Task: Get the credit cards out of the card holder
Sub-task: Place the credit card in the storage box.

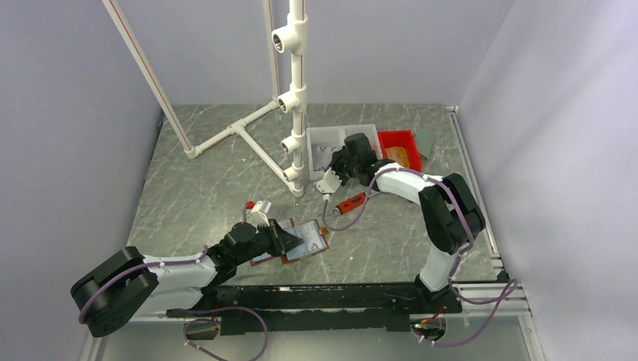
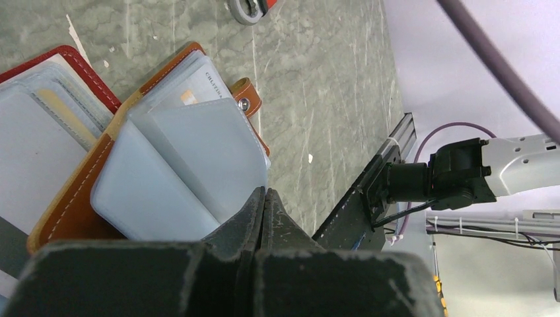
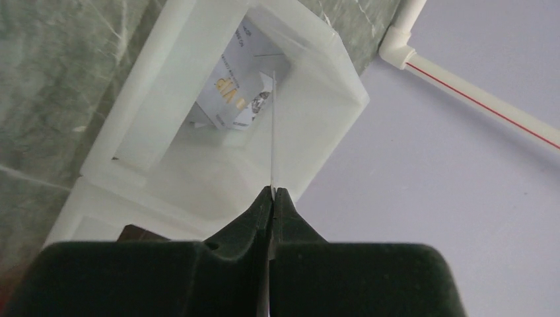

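The brown leather card holder point(image 2: 72, 205) lies open on the table, its translucent sleeves point(image 2: 185, 158) fanned out, with a printed card point(image 2: 198, 89) in one back sleeve. My left gripper point(image 2: 264, 195) is shut, its tips at the lower corner of the front sleeve; the corner is pinched between the jaws. In the top view it point(image 1: 290, 239) rests on the holder point(image 1: 310, 242). My right gripper point(image 3: 272, 191) is shut on a white card point(image 3: 273, 139) seen edge-on, held over the white bin point(image 3: 198, 59), where another card point(image 3: 231, 99) lies. In the top view it point(image 1: 333, 171) is at the bin's point(image 1: 338, 129) near edge.
A second, red-edged holder point(image 2: 39, 99) lies under the brown one on its left. A red-handled tool point(image 1: 347, 204) lies between the arms. A red bin point(image 1: 399, 147) stands right of the white bin. A white pipe frame point(image 1: 297, 113) rises at the back.
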{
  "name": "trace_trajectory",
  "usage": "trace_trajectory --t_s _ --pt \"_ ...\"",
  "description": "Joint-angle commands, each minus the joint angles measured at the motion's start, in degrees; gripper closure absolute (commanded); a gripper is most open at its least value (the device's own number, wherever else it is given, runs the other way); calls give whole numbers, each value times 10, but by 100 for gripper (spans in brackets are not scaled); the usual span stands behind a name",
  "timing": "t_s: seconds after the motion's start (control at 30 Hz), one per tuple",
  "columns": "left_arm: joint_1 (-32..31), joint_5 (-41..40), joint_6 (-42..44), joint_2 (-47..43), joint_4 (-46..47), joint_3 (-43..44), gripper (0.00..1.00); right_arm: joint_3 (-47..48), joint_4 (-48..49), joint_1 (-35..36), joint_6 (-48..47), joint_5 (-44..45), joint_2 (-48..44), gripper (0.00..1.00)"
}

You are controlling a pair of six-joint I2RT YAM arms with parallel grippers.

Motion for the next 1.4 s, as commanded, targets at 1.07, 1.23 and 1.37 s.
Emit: trace_trajectory --t_s 1.07,1.23,1.37 --pt "7 74 -3 64 93 33 100 28 -332 16 399 -177 -208 55" --pt "7 80 1 73 88 52 100 20 -428 16 517 -280 -235 54" --pt "7 88 -1 103 112 66 100 -24 -426 2 544 -350 -262 53"
